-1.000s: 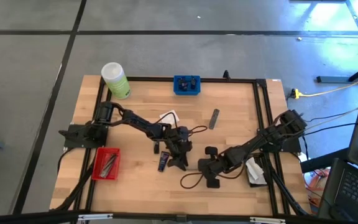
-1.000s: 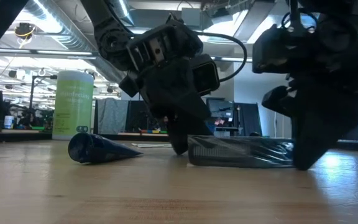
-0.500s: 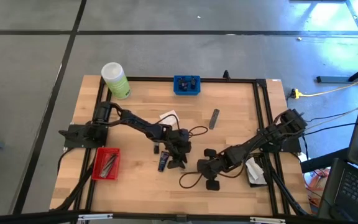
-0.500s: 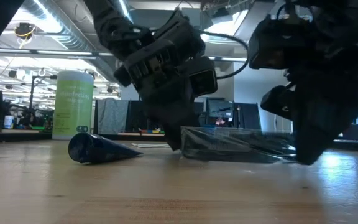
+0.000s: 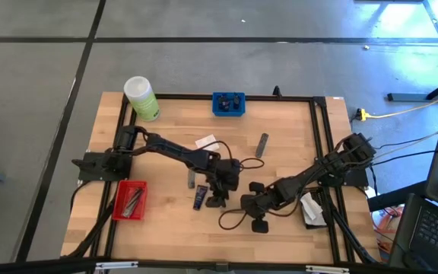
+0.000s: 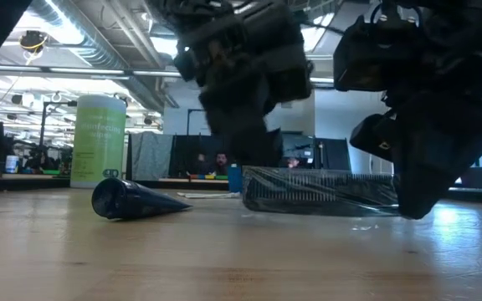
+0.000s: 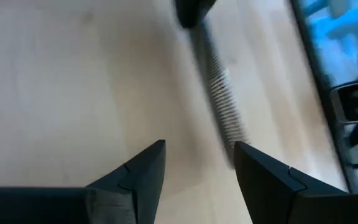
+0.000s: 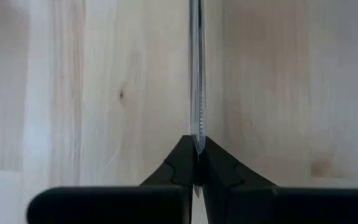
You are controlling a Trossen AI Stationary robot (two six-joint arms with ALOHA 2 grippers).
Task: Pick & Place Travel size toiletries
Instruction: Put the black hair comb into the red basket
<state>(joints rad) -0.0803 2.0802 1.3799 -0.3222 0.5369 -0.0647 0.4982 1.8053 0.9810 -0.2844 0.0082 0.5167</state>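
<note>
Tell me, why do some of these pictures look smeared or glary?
Left wrist view: the comb-like packet is streaked with motion blur, though the left fingers stay sharp. Low view: ceiling lights glare behind the dark arms. Right wrist view: crisp.

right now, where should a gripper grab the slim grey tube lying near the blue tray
Grip the slim grey tube across its narrow middle, coming straight down from above: it lies flat on the table, long and thin, with bare wood along both long sides.

A tall light-green plastic bottle with a white cap (image 5: 141, 97) stands at the far left corner of the pale wooden bench (image 5: 280, 122). A small blue tray (image 5: 228, 103) sits at the far edge; a red tray (image 5: 130, 200) lies near the left side.
</note>
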